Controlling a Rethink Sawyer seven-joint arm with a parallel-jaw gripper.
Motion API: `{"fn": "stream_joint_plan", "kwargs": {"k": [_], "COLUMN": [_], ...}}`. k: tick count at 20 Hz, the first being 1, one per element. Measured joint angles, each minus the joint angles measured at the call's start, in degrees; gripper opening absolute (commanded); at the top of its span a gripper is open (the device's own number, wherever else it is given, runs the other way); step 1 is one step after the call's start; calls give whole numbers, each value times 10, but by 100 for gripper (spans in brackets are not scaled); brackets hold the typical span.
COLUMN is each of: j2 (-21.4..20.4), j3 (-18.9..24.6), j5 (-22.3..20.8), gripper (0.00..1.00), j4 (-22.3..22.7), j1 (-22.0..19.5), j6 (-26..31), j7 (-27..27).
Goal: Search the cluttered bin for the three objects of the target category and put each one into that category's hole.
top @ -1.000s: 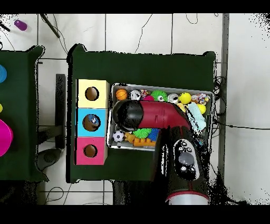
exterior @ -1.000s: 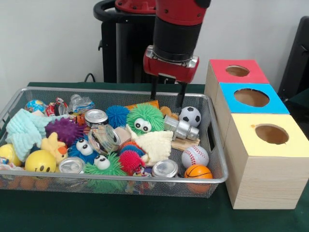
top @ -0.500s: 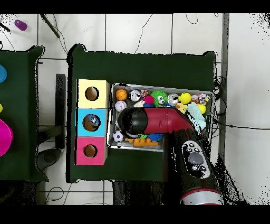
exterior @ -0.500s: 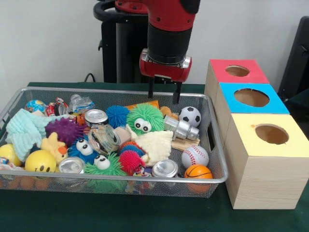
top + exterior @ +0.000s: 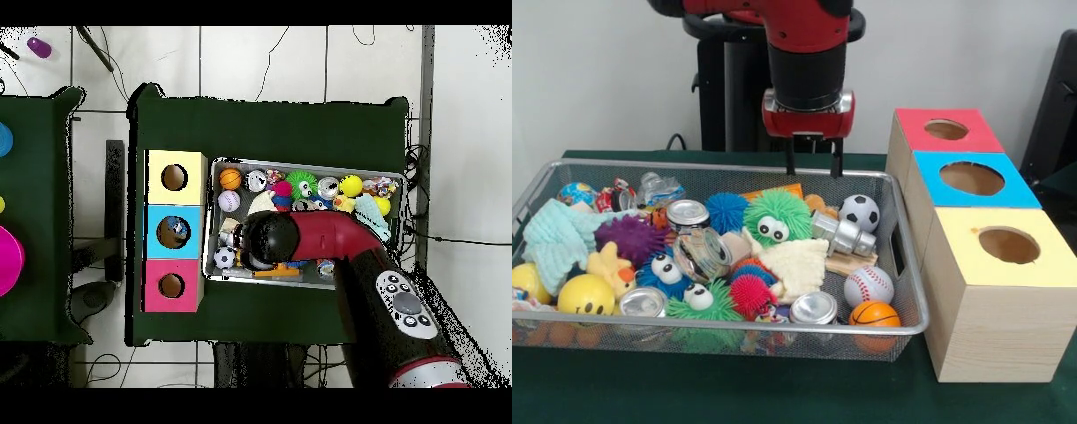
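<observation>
One table (image 5: 777, 402) carries everything, and the largest thing on it is the wire bin (image 5: 724, 168), packed with toys, cans and cloths. Next in size is the arm (image 5: 803, 53), which comes down over the bin's back rim at about 12 o'clock. It has slid toward 12 o'clock over the last second, away from the heap.

Three boxes stand at the bin's 3 o'clock: red (image 5: 945, 130), blue (image 5: 971, 179) and yellow (image 5: 993, 291), each with a round hole on top. From overhead, the blue hole (image 5: 175, 232) shows something small inside, while the other two look dark and empty.

The gripper (image 5: 814, 166) hangs above the rim with its fingers spread and nothing between them. A second ago its tips were above the bin near the soccer ball (image 5: 859, 213). That ball sits in the same spot, at the bin's 2 o'clock. We judge that the dip yielded no pick, so the search goes on.

We cannot tell the target category. The soccer ball, baseball (image 5: 869, 285) and basketball (image 5: 874, 314) are one likely trio. All three lie in the bin, along its 3-to-5 o'clock side.
</observation>
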Motion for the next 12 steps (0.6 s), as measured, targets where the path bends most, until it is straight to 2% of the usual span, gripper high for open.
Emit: {"fn": "stream_joint_plan", "kwargs": {"k": [4,12], "j2": [-3,-14], "j3": [44,95], "j5": [-26,-73], "gripper": [100,100], "j4": [12,18], "j1": [-53,-111], "j6": [0,0], "j7": [-48,-119]}}
